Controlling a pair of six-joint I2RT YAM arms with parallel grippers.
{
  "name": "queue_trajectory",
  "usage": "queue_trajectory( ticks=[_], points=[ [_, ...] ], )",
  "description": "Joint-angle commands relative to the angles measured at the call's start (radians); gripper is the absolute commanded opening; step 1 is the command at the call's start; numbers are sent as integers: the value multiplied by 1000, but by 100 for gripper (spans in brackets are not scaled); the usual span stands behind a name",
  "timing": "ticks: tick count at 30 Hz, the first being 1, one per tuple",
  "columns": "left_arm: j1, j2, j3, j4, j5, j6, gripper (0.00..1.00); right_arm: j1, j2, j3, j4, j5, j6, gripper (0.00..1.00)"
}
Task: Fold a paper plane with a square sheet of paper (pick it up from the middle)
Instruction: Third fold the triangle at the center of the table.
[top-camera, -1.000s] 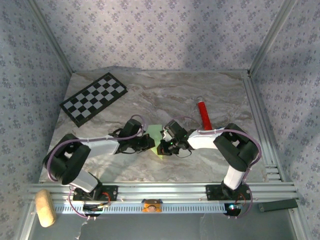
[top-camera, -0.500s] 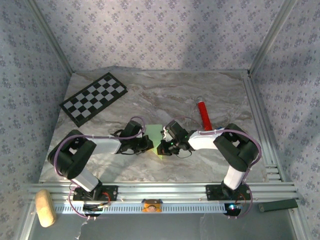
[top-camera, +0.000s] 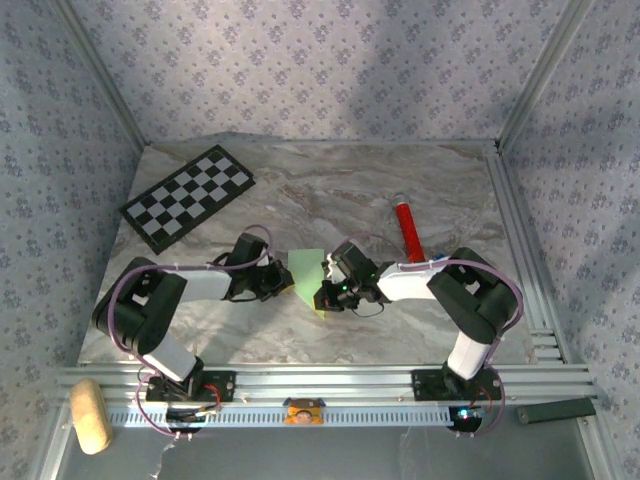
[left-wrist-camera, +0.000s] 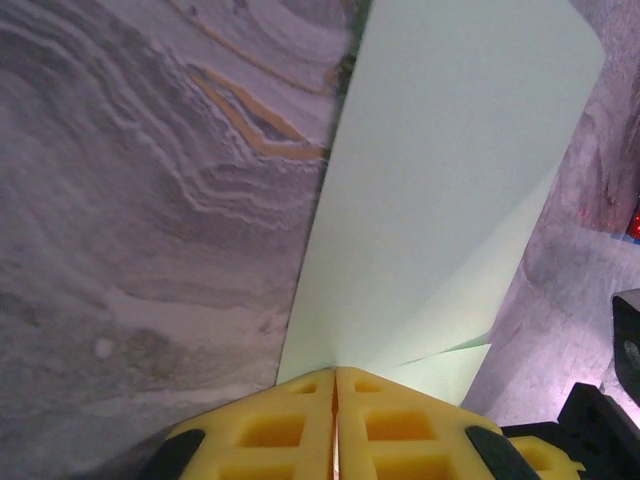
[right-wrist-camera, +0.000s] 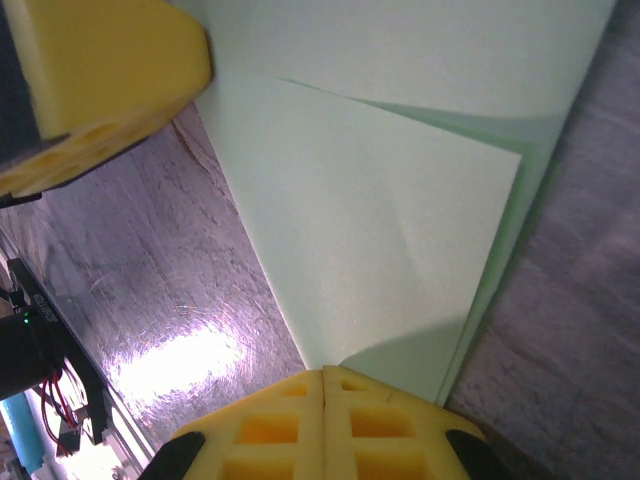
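Marble table (top-camera: 330, 190): left jaws shut and moving, right jaws clamped on green paper (left-wrist-camera: 440, 180).

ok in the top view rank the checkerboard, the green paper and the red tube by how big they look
1. checkerboard: clearly largest.
2. green paper: folded and partly covered, but what shows is wider than the tube.
3. red tube: roughly as long as the visible paper, but far slimmer.
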Motion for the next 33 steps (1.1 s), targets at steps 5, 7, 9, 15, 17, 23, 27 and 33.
queue_trajectory(
  ticks=[5, 7, 9, 15, 17, 23, 27, 33],
  points=[
    [75, 16, -13, -103, -75, 50, 8, -2, 28, -62, -142, 65, -1, 5],
    [87, 6, -9, -107, -65, 54, 8, -2, 27, -63, -138, 61, -3, 5],
    [91, -7, 7, -123, -52, 62, 8, -3, 30, -62, -137, 55, -5, 5],
    [87, -103, 15, -156, -50, 57, 10, -12, 30, -54, -137, 45, -18, 5],
    [83, -146, 15, -170, -53, 63, 12, -16, 32, -51, -139, 40, -21, 5],
    [17, -223, 18, -173, -57, 87, 14, -19, 32, -39, -152, 41, -26, 5],
    [-40, -169, 46, -137, -21, 110, 14, -19, 30, -37, -155, 42, -26, 5],
    [-65, -43, 91, -95, 11, 127, 13, -19, 24, -35, -152, 44, -24, 6]
  ],
)
